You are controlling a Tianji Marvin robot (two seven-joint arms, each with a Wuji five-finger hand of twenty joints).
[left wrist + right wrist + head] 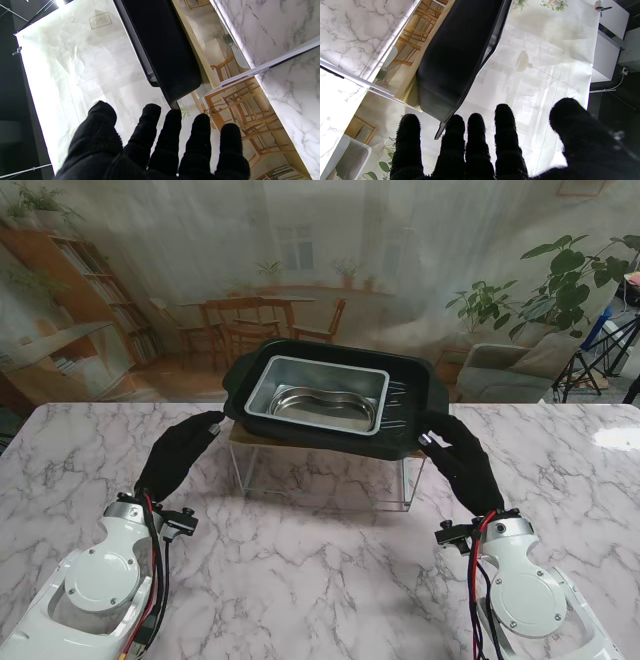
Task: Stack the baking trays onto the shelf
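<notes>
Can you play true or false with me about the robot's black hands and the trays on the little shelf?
1. The black tray sits on the clear shelf. True.
2. A silver tray lies inside the black one. True.
3. The left hand holds a cup. False: it holds nothing, fingers spread by the tray's end.
4. The right hand rests flat on the marble table, far from the tray. False: its fingertips reach the tray's end.

Marble table [320,580] bears clear shelf [325,470].
</notes>
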